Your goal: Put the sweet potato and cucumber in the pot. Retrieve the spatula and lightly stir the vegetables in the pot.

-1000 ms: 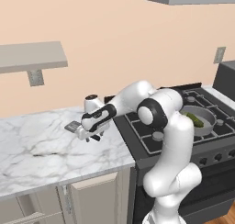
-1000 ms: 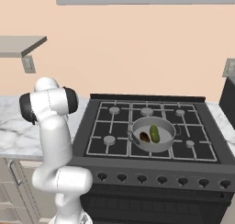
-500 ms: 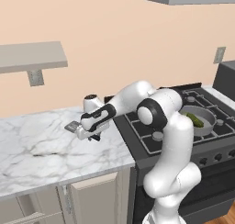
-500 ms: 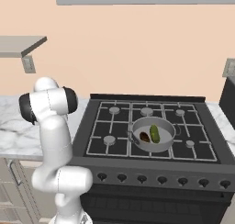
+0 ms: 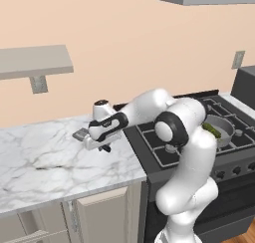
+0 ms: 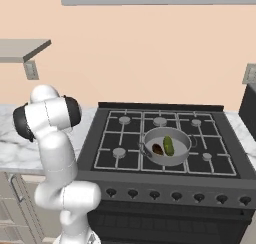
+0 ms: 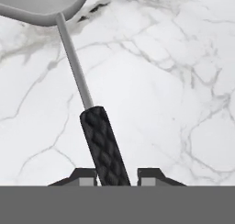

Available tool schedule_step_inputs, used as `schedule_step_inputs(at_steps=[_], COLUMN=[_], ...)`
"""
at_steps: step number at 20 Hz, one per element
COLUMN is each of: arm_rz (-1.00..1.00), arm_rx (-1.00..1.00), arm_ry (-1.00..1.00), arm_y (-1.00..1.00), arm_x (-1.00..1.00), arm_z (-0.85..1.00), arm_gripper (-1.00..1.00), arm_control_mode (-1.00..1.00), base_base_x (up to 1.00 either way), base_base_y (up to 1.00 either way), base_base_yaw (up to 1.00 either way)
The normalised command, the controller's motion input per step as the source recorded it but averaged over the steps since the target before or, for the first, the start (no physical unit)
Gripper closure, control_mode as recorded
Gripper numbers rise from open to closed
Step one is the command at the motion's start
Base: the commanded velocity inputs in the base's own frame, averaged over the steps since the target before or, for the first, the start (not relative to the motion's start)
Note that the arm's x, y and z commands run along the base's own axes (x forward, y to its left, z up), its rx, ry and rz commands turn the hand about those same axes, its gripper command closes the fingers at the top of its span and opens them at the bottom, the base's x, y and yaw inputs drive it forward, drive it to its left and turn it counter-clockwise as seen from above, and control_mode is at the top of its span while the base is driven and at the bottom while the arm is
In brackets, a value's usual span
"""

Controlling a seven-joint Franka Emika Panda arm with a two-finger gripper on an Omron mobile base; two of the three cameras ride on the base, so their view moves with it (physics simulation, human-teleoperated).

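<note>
Right at my fingers (image 7: 116,176), low over the marble worktop (image 7: 160,81), lies the spatula (image 7: 87,103): its knurled black handle runs between my two dark tips, one on either side of it and close against it, though I cannot tell whether they have truly clamped it or merely stand beside it. From the handle a thin grey shank leads away to the flat grey metal head, which is just over the worktop. Seen from the left base view, my fingers (image 5: 103,146) are down at the worktop (image 5: 50,162) just left of the stove (image 5: 224,137), with the spatula (image 5: 81,134) head showing as a small grey square beside my wrist, toward the wall. Farther off, on the stove (image 6: 150,133), the pot (image 6: 182,155) sits on the middle front burner, with a loop handle on the left and one on the right. Inside it the sweet potato (image 6: 157,149) and the cucumber (image 6: 168,145) lie side by side, the dark brown lump to the left of the green one. Beyond, against the wall, a grey shelf (image 5: 35,60) hangs above the worktop.
</note>
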Motion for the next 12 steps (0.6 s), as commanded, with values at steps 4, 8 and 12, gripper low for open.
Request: schedule_step_inputs(at_steps=[4,8,12], arm_rz=[-0.14,-0.04,-0.09], arm_rx=[0.03,0.0,0.01], arm_ry=[0.0,0.02,0.0], arm_y=[-0.49,-0.46,-0.38], arm_x=[-0.56,-0.73,-0.98], arm_z=[0.89,1.0,1.0], arm_gripper=[1.0,1.0,1.0], arm_control_mode=[-1.0,-1.0,-1.0], base_base_x=[0.0,0.0,0.0], base_base_y=[0.0,0.0,0.0], base_base_yaw=[0.0,0.0,0.0])
